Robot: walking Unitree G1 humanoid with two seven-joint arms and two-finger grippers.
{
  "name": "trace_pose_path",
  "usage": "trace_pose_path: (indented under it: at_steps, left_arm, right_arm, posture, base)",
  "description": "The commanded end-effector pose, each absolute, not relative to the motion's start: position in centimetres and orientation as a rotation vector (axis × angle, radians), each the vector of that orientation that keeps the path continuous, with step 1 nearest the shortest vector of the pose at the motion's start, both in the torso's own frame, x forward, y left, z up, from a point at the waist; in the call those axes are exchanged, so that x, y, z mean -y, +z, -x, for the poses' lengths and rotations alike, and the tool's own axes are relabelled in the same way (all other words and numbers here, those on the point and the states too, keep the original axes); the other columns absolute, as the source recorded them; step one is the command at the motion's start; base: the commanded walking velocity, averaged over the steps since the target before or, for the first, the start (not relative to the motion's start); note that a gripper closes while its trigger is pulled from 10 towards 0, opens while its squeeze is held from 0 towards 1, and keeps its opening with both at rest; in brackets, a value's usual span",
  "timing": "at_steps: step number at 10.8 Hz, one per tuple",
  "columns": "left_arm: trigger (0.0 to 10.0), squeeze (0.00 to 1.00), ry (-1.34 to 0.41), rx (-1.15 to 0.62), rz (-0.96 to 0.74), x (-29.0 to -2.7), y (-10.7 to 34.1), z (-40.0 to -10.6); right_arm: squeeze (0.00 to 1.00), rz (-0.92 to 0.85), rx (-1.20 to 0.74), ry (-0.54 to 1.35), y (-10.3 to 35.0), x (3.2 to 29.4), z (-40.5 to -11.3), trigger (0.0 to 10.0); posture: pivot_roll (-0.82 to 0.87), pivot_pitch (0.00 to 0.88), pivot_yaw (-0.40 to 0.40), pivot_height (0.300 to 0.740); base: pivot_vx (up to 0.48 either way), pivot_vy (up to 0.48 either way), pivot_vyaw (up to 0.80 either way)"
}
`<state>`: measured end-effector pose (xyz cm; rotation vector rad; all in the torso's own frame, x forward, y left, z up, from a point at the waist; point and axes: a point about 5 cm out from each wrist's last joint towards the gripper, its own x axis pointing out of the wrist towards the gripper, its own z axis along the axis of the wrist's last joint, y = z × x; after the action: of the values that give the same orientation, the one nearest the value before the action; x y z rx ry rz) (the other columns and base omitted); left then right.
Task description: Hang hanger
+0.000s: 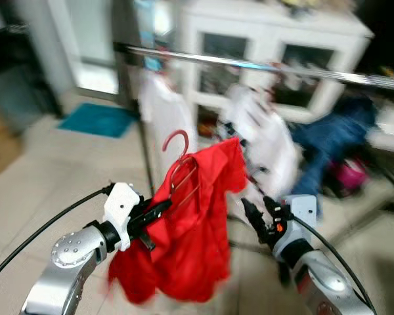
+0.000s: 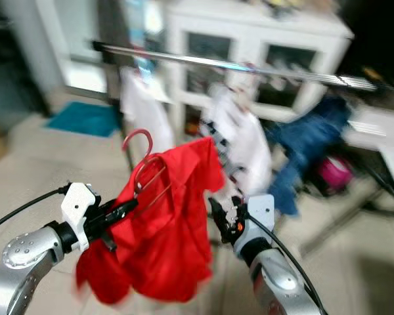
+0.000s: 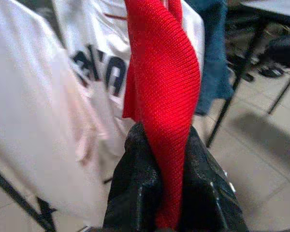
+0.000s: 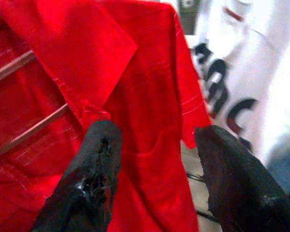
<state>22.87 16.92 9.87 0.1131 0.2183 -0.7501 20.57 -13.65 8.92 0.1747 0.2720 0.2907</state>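
Knit red shirt (image 1: 184,230) on curved-hook hanger (image 1: 178,164), pinched by left pincer (image 1: 159,209).

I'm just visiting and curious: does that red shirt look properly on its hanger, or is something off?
It looks askew. The red shirt hangs bunched to one side of the hanger, pinched by the left gripper; the hook isn't on the rail yet.

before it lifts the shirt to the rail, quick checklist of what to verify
1. Left gripper shut on the red shirt: ok.
2. Hanger inside the shirt, hook free on top: ok.
3. Right gripper open beside the shirt, gripping nothing: ok.
4. Hook over the rail: not ok, it sits well below it.
5. Free gap on the rail between the white shirts: cannot tell, the head views are blurred.
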Motion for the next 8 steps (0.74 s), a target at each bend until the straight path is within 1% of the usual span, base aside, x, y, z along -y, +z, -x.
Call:
trace_pose_path:
  at_steps: [1, 5, 6, 7, 8]
  left_arm:
    - [10.0, 0.00, -0.791, -0.189, -0.088, -16.2, 10.7, -22.9]
    - [10.0, 0.00, -0.826, -0.176, -0.091, -16.6, 11.3, -23.2]
    - [10.0, 0.00, -0.831, -0.163, -0.142, -16.4, 11.4, -23.3]
    - [10.0, 0.00, -0.824, -0.179, -0.124, -16.5, 11.4, -23.5]
    - [10.0, 0.00, -0.820, -0.204, -0.099, -16.9, 11.5, -23.8]
  right_arm:
    - [0.00, -0.161, -0.249, 0.266, 9.4, 14.4, -20.5, 10.0]
    - [0.00, -0.151, -0.218, 0.265, 10.0, 14.6, -21.1, 10.0]
    - [0.00, -0.146, -0.216, 0.274, 10.1, 14.6, -21.3, 10.0]
    - [0.00, -0.148, -0.214, 0.276, 10.2, 14.5, -21.4, 10.0]
    - [0.00, -0.149, -0.213, 0.279, 10.3, 14.4, -21.5, 10.0]
  posture:
    - [-0.01, 0.000, 0.024, 0.740]
    - [0.00, 0.000, 0.016, 0.740]
    - [0.00, 0.000, 0.011, 0.740]
    - [0.00, 0.000, 0.009, 0.740]
    - [0.00, 0.000, 0.006, 0.740]
  base:
    - [0.000, 0.000, -0.46]
    - [0.000, 0.480, 0.00]
    - [0.000, -0.480, 0.00]
    - [0.000, 0.000, 0.00]
    - [0.000, 0.480, 0.00]
